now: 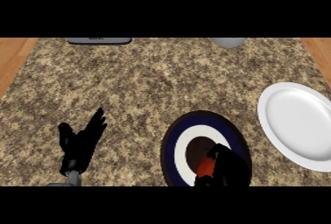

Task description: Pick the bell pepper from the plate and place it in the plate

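Right hand [226, 168] is down on the dark ringed plate [177, 144] with its fingers curled round the red bell pepper [205, 167], so I'd say the grab is basically on; best bet now is to lift straight up until it's off the rim, then swing right to the white plate [301, 127] and set it down in the middle rather than near the edge. Left hand [81, 140] just rests over the worktop [129, 78], fingers straight and spread, holding nothing.
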`<action>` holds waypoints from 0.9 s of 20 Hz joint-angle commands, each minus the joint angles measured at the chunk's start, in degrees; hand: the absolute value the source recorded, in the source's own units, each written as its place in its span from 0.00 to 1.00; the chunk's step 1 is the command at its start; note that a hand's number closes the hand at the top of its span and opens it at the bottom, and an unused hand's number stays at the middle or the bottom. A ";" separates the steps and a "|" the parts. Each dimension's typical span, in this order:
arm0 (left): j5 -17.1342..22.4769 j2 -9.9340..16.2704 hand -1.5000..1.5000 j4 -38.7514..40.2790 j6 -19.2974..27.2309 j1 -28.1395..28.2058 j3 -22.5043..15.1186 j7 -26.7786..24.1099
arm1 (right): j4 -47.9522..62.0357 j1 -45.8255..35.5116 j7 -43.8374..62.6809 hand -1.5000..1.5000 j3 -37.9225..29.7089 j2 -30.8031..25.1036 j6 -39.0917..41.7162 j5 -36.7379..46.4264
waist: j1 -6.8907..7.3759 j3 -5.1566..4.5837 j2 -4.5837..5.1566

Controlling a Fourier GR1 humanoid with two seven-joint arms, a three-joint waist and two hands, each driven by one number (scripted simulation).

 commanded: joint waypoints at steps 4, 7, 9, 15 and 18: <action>-0.10 -0.01 0.50 2.77 -1.84 -1.17 0.06 -1.83 | 14.27 -22.62 15.27 1.00 -2.07 0.21 -2.48 -4.49 | 2.36 0.04 0.77; -1.07 -0.05 0.50 1.06 -0.96 -3.61 -0.95 1.46 | 21.32 -30.29 15.81 1.00 -3.87 0.20 -6.03 -4.85 | 3.70 0.11 0.93; -0.39 -0.87 0.50 1.65 -0.83 -4.80 -0.53 1.36 | 22.88 -34.09 12.26 1.00 -6.09 0.20 -11.64 0.30 | 3.65 0.10 1.02; -0.57 -0.24 0.50 1.97 -1.48 -2.66 -0.48 0.16 | 24.25 -40.89 17.17 1.00 -7.68 0.20 -15.80 14.58 | 2.31 0.00 0.43; -0.61 -0.10 0.50 2.38 -1.42 -1.69 -0.09 -0.77 | 22.92 -41.68 19.39 1.00 -10.57 0.20 -18.90 18.02 | 2.03 0.02 0.35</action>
